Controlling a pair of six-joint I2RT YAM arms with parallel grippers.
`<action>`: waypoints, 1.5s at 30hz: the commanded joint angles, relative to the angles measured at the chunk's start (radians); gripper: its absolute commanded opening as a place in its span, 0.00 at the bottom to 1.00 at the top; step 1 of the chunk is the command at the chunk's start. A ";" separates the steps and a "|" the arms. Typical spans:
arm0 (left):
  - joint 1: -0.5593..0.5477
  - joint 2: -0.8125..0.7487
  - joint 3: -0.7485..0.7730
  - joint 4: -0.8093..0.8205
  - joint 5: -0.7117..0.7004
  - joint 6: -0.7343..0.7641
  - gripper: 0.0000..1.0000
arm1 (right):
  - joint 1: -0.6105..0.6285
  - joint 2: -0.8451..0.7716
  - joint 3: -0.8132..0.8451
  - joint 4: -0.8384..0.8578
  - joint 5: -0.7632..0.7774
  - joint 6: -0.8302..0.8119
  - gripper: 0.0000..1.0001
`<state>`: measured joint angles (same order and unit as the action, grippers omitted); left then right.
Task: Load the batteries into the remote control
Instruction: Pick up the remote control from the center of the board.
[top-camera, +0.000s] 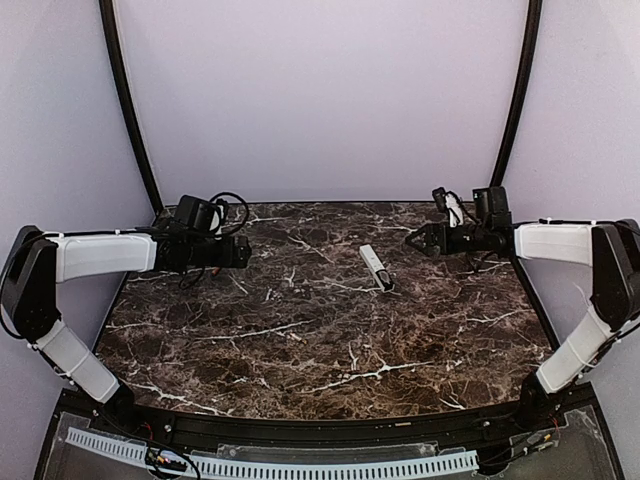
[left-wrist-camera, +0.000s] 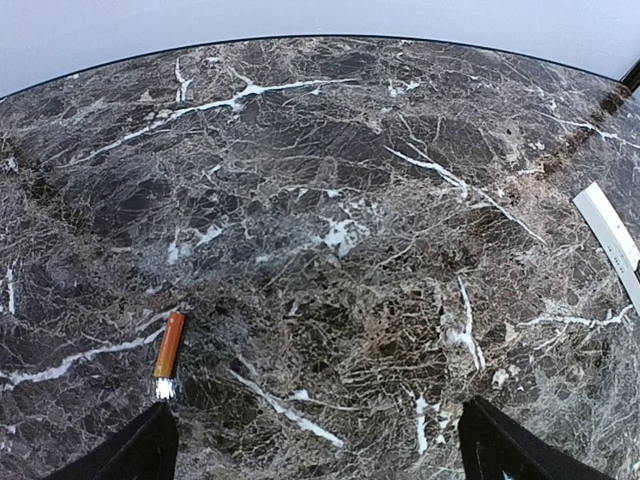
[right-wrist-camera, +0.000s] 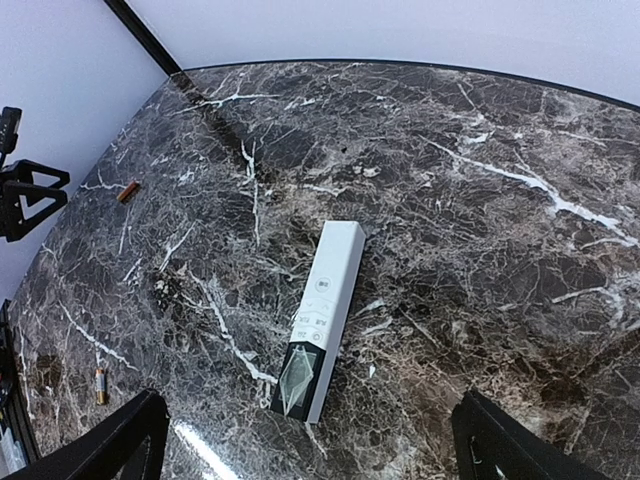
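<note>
- Right gripper (right-wrist-camera: 310, 435) hangs wide open and empty; the remote control (right-wrist-camera: 320, 318) lies just ahead, dark end nearest, long axis running away from it.
- Left gripper (left-wrist-camera: 318, 415), also wide and empty, has one battery (left-wrist-camera: 169, 345) just ahead, nearly end-on.

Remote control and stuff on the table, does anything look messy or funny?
Nothing looks broken or spilled. The remote control lies buttons up, slanted on the table, so its back is hidden. One battery and a second battery lie loose, far from it and from each other.
</note>
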<state>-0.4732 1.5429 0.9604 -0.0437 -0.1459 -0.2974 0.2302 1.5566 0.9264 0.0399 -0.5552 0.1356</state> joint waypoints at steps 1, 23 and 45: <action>-0.011 -0.019 -0.017 0.025 -0.042 -0.001 0.99 | 0.044 0.038 0.029 -0.070 0.055 -0.053 0.99; -0.029 -0.074 -0.061 0.109 -0.120 0.023 0.99 | 0.277 0.363 0.307 -0.354 0.326 -0.113 0.80; -0.053 -0.151 -0.201 0.351 -0.093 0.108 0.99 | 0.295 0.377 0.329 -0.417 0.300 -0.125 0.11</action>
<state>-0.5163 1.4616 0.8265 0.1749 -0.2874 -0.2394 0.5171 1.9766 1.2621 -0.3260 -0.1959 0.0177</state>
